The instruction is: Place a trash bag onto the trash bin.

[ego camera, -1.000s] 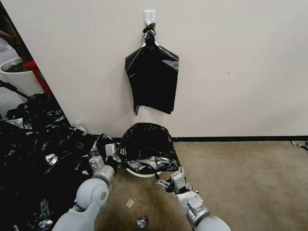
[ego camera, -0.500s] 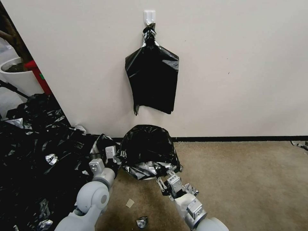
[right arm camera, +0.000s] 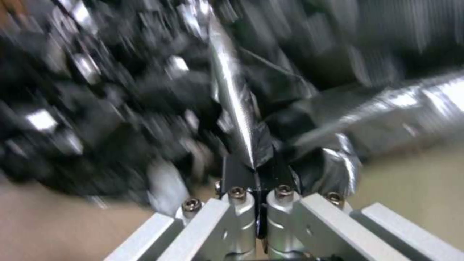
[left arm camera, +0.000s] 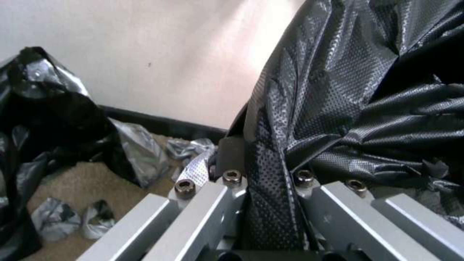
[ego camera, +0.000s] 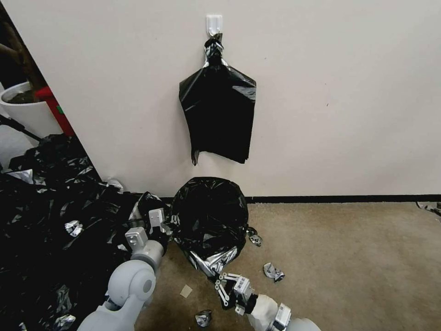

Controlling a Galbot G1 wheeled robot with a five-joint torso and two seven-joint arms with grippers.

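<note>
Trash bag (ego camera: 207, 220) plastic is draped over a rounded form on the carpet (ego camera: 349, 257) at the foot of the wall (ego camera: 321, 92), directly below a flat black bundle (ego camera: 217, 112) hung from a white hook (ego camera: 214, 23). The bin underneath is fully covered, so its cream wall cannot be made out. On the robot's left side of the bag, the left gripper (ego camera: 163, 221) is pressed against the plastic; in the left wrist view a fold of the bag (left arm camera: 338, 108) is seen pinched between its clenched fingers (left arm camera: 231, 156). The right gripper (ego camera: 219, 281) is held low in front of the bag, clamped on a stretched silver-grey strip of the bag's lower edge, as seen in the right wrist view (right arm camera: 256, 170). A large heap of black plastic (ego camera: 50, 216) is spread over the floor to the left. 3 small crumpled scraps (ego camera: 273, 272) are scattered on the carpet near the right arm.
</note>
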